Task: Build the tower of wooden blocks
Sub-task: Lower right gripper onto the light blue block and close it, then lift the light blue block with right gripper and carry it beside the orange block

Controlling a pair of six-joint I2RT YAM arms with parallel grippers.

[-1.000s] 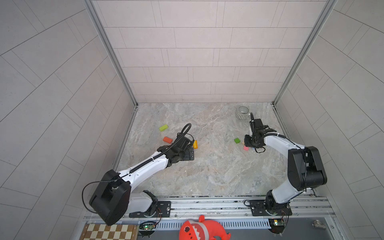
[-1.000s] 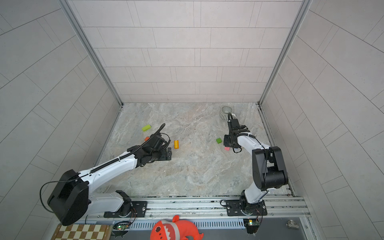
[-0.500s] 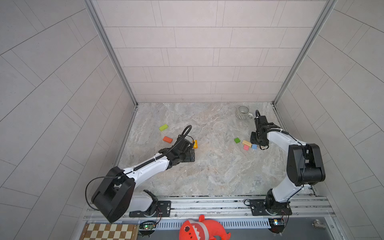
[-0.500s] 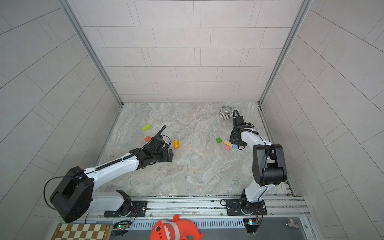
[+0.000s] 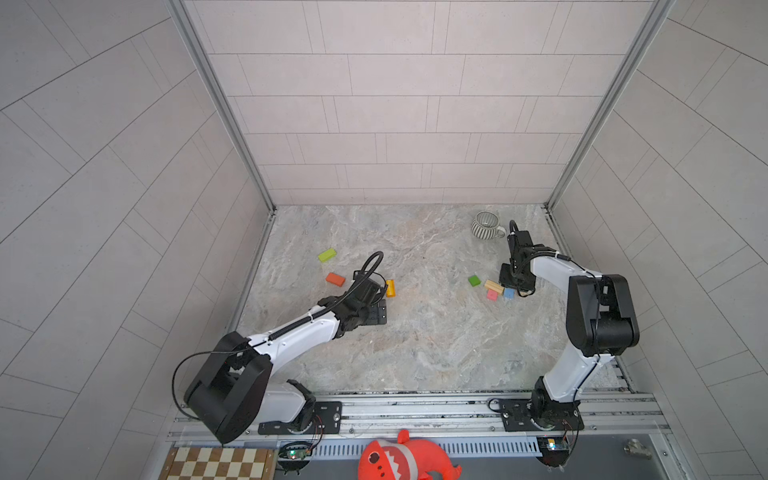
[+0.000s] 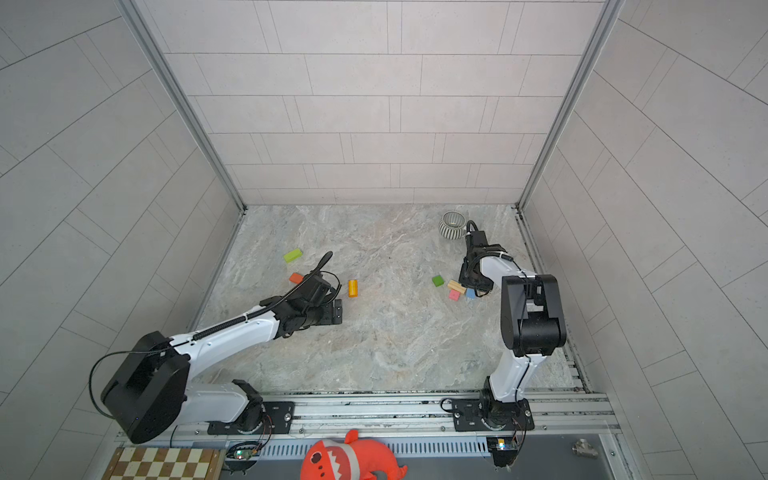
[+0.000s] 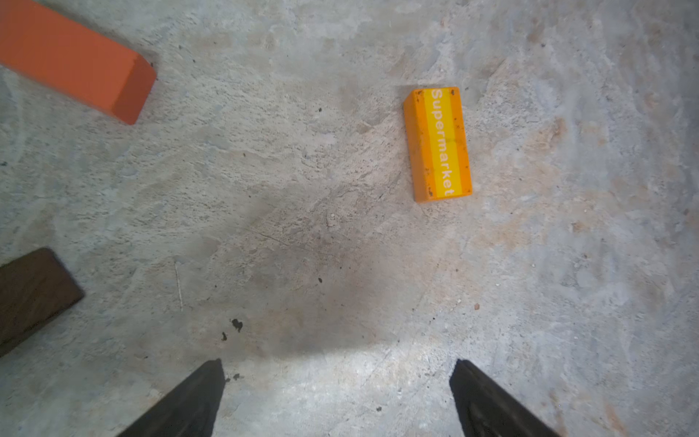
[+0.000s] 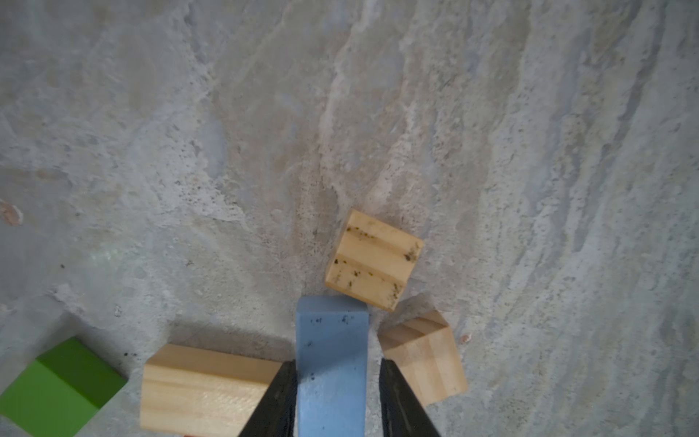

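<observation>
Nearest, a red plush shark is cut off at the frame edge. On the grey marbled tabletop small painted wooden blocks lie scattered. The left gripper hangs spread and empty short of an orange "Supermarket" block; a dark brown block is cropped at the wrist view's edge. The right gripper openly straddles a blue block just beside a tan block; whether it touches the surface is unclear. A grey-and-white striped mug stands near the pale tiled back wall.

A robotics lab test cell. Grey tiled wall panels enclose a marbled grey tabletop. White-and-black robot arms stand bolted to a slotted aluminium rail.
</observation>
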